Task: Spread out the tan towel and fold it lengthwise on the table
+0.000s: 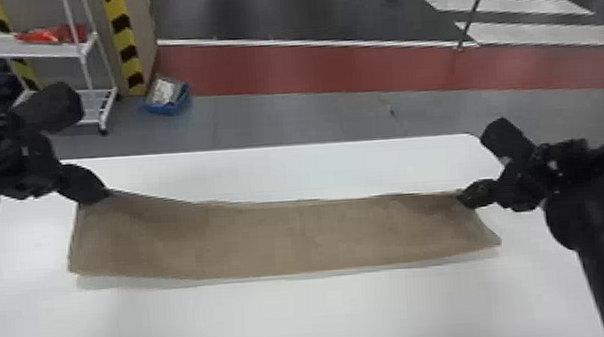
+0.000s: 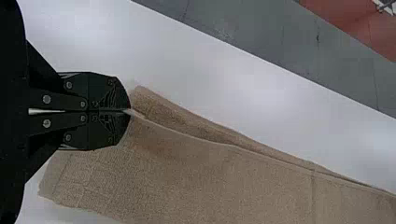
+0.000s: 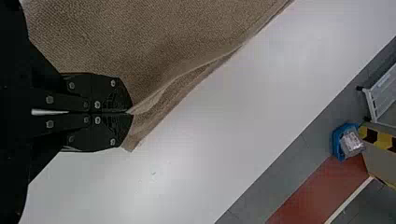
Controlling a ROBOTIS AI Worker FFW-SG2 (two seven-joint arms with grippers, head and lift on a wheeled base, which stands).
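A: Where does the tan towel (image 1: pixel 280 237) lie?

B: Across the white table (image 1: pixel 276 172), as a long, narrow band running from the robot's left to its right. Two layers are visible along its far side: the upper layer (image 2: pixel 224 182) and, projecting a little beyond it, the lower layer (image 2: pixel 187 125).

A: State of each claw?

B: Left gripper (image 2: pixel 130 111): fingers pressed together, pinching the upper layer at its far left corner. Right gripper (image 3: pixel 132 113): likewise closed, with the far right corner of the towel's upper layer between its tips. The left end appears slightly raised, judging by the slope of the far edge in the head view.

A: Which stages are complete?

B: Spreading, by all appearances, and most of the lengthwise fold: the towel is doubled, its long edges nearly meeting. Alignment is imperfect, since a strip of the lower layer shows at both held ends.

A: And which remain?

B: Presumably a small correction toward the far side, lowering of both corners, release, and withdrawal of the arms. Should one corner be freed before the other, the upper layer might skew.

A: Surroundings?

B: On the floor beyond the table, a blue bin (image 1: pixel 164 109); beside it, a white cart (image 1: pixel 53 50).
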